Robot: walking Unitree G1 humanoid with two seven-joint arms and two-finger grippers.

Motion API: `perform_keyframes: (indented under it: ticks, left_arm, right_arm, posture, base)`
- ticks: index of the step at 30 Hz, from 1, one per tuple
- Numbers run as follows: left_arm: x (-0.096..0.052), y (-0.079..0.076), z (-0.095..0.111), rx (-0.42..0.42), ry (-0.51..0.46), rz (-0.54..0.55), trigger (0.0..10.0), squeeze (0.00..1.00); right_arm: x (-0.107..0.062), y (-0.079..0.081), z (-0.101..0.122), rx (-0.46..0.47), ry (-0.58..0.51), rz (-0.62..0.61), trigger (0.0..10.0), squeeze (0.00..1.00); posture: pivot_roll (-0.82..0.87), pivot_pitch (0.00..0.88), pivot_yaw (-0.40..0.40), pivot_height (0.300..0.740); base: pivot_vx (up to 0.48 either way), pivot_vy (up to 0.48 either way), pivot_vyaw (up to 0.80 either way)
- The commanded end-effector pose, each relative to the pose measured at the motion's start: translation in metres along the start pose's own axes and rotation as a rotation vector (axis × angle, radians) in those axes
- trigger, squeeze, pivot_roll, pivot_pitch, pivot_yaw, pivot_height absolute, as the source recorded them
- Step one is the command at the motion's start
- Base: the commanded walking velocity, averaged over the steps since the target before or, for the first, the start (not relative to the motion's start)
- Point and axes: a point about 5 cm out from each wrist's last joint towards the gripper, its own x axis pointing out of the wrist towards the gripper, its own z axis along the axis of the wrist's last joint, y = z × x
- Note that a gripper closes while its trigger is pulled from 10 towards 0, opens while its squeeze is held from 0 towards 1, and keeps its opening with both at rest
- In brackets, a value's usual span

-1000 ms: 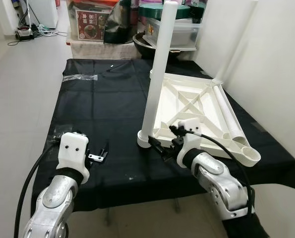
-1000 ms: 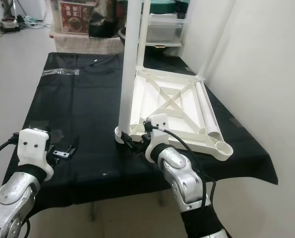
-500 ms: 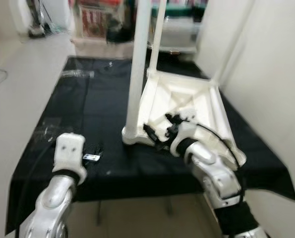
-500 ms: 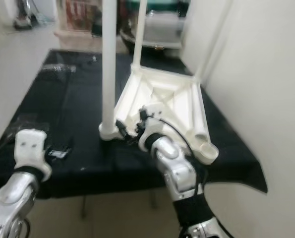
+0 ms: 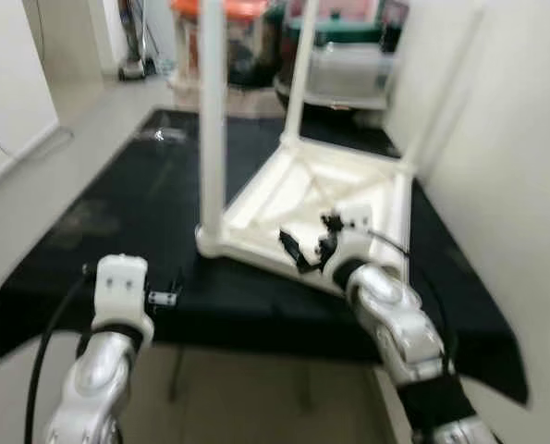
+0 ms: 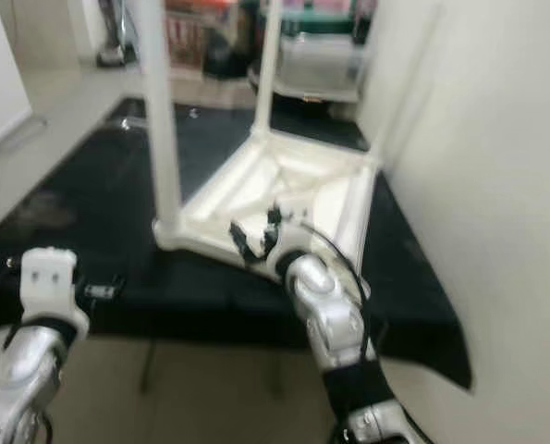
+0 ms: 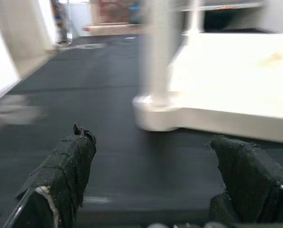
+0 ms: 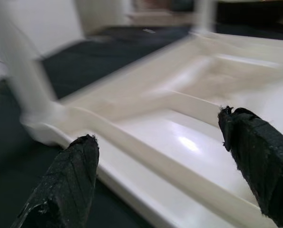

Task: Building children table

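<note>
Surface: black-clothed table (image 5: 127, 199), bearing the upturned white tabletop (image 5: 302, 199) so legs (image 5: 212, 120) plug in upward.
Right gripper (image 5: 304, 254): spread wide, empty, over tabletop's near edge.
Left gripper (image 5: 168, 294): spread wide, empty, over the cloth.

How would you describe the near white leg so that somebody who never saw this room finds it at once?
Look at the big table covered with a black cloth. On it lies an upside-down white tabletop, ribs facing up. The near leg is the tall white tube standing upright at the tabletop's corner closest to the robot's left side; the second upright leg stands at a farther corner, towards the storage boxes.
</note>
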Motion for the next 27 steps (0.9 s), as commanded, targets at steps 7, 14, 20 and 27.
perform_keyframes:
  ticks: [7,14,20,27]
  left_arm:
    - [0.0003,-0.0012,-0.0007,-0.030,-0.014,-0.013,10.0,0.00]
    - [0.0009,0.0004,0.0014,-0.062,-0.041,-0.007,10.0,0.00]
    - [0.0000,0.0028,0.0027,-0.103,-0.050,-0.001,10.0,0.00]
    - [0.0002,0.0029,0.0046,-0.111,-0.059,-0.021,10.0,0.00]
  right_arm:
    - [0.0037,-0.0066,-0.0038,-0.182,0.010,-0.029,10.0,0.00]
    - [0.0101,-0.0062,0.0000,-0.260,-0.009,0.009,10.0,0.00]
    - [0.0101,-0.0023,-0.0026,-0.232,0.003,0.012,10.0,0.00]
    - [0.0094,-0.0006,-0.0050,-0.229,0.003,0.000,10.0,0.00]
  posture:
    - [0.07,0.000,-0.108,0.740]
    - [0.08,0.000,-0.113,0.740]
    - [0.07,0.000,-0.113,0.740]
    - [0.07,0.000,-0.107,0.740]
  base:
    - [0.000,0.000,0.00]
    - [0.000,0.000,0.00]
    - [0.000,0.000,0.00]
    - [0.363,0.000,-0.43]
